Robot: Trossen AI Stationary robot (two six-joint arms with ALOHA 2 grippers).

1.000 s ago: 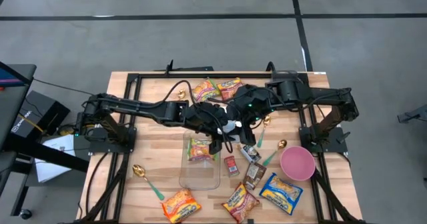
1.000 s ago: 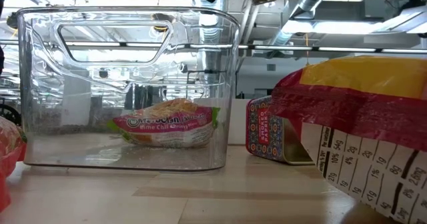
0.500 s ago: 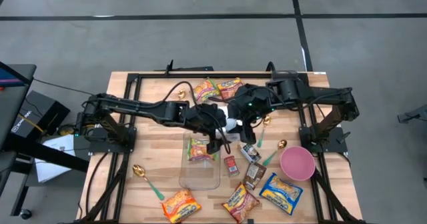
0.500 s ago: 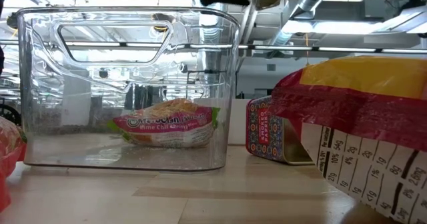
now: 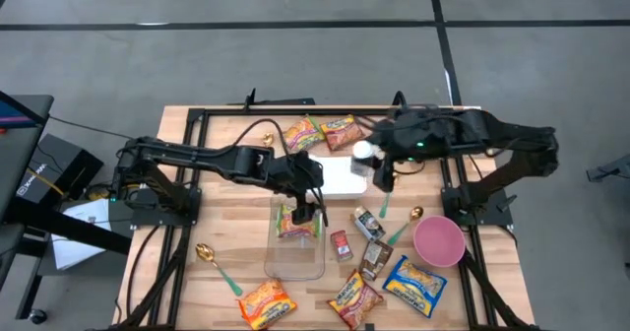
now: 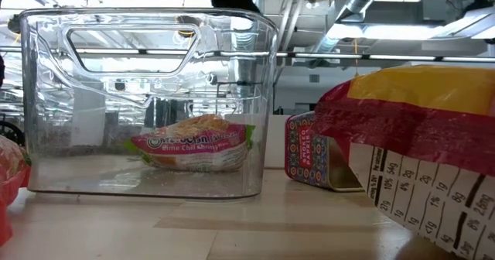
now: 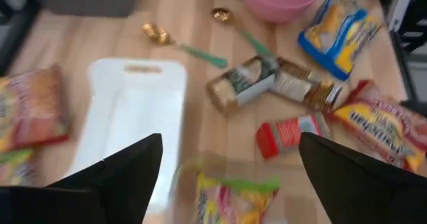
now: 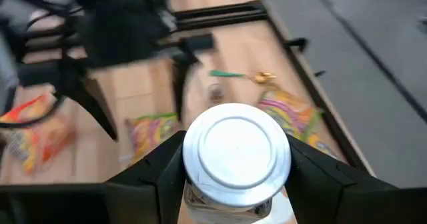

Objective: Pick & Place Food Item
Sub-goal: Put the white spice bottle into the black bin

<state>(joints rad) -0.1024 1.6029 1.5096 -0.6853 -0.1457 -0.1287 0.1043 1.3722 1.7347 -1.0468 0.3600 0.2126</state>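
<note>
High view shows me the wooden table point(image 5: 226, 188) with both arms over its middle. Largest after that is the clear bin point(image 5: 295, 240), long axis running near to far, with one noodle packet point(image 5: 295, 223) lying at its far end. My left gripper point(image 5: 313, 211) hangs over that far end, fingers spread wide and holding nothing; the left wrist view confirms the packet sits just below and between them. My right gripper point(image 5: 369, 162) is clamped on a white-lidded jar point(image 5: 364, 152) and held above the white cutting board point(image 5: 340, 178), just to the far right of the bin. I judge the jar must travel left and nearward to reach the bin's opening, and the right arm already has it, so the left gripper above the bin is the obstacle
</note>
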